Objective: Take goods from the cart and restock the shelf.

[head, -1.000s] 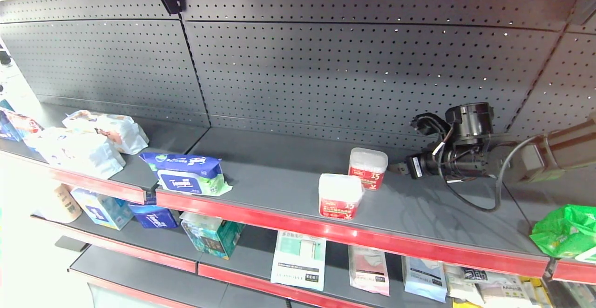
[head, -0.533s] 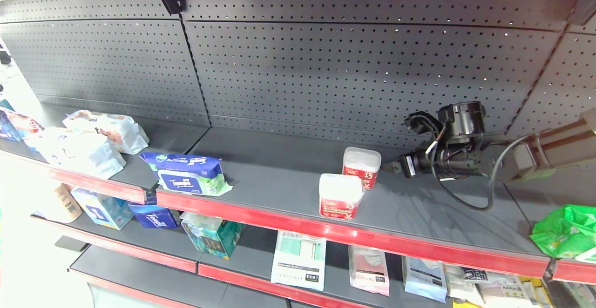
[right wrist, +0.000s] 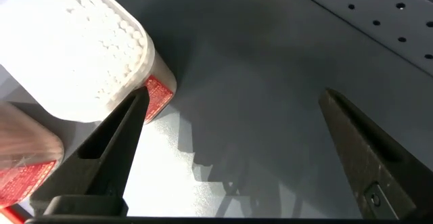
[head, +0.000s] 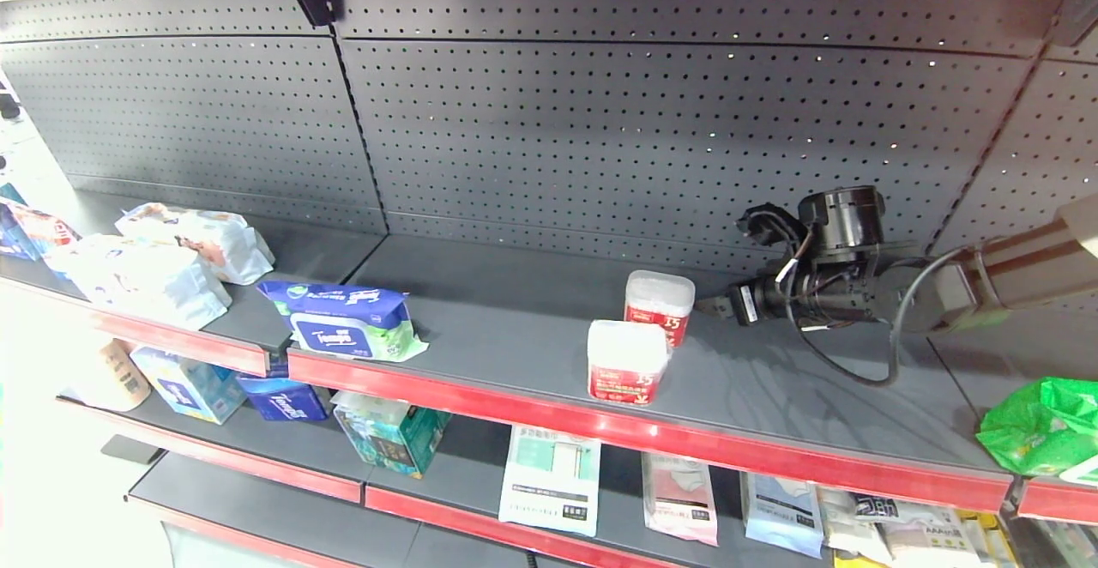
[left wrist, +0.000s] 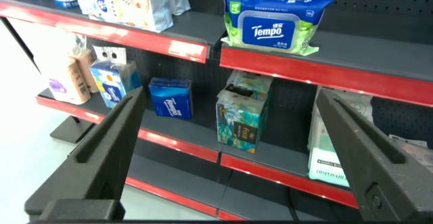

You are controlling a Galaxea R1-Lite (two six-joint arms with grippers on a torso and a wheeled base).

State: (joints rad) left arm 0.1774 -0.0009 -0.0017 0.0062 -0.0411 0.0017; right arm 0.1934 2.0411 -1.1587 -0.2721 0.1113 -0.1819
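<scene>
Bright, even store lighting.
Washed out to white at the head view's lower left; glare along the red shelf edge [head: 549, 409]; jagged shadow of the right claw [right wrist: 232, 97] on the shelf [right wrist: 270, 48]; straight lines bowed near head-view edges.

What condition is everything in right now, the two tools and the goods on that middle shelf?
rear cotton swab box: upright, lid on
front cotton swab box: upright, lid on
wet wipes pack: flap shut, standing on its long edge, face to the front
right tool: open, empty, close beside the rear cotton swab box
left tool: open, empty
</scene>
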